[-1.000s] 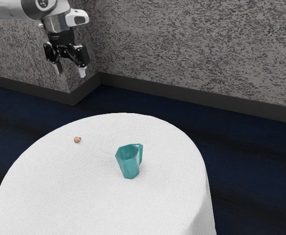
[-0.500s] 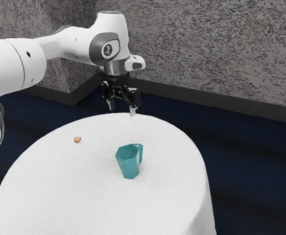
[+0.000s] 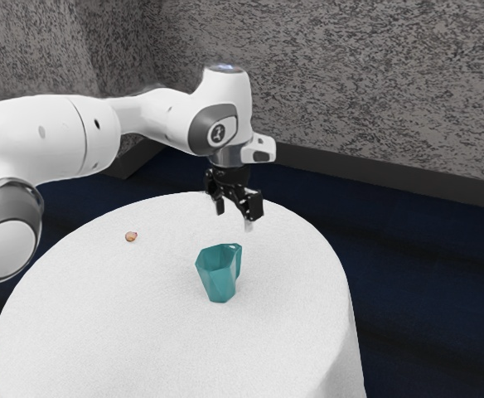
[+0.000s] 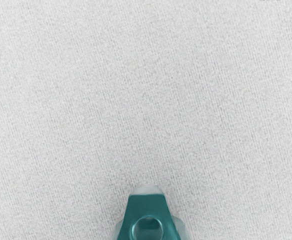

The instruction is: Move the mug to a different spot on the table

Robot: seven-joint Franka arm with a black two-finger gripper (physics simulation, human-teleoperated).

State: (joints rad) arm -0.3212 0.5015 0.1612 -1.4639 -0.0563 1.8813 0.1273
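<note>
Mug (image 3: 219,272), teal and upright, has not budged from the middle of the white bench (image 3: 76,332); what has changed is the arm. Reading from the exterior view's left, a small brown bit (image 3: 130,236) lies well apart near the bench's far edge. Next comes the claw (image 3: 233,214), which a second ago hung high at the upper left and has since swung in and dropped. It now hovers above and slightly behind the mug, fingers spread wide, holding nothing. The wrist view has the mug (image 4: 147,220) almost under the hand. The approach looks nearly done; the grasp is not yet begun.
</note>
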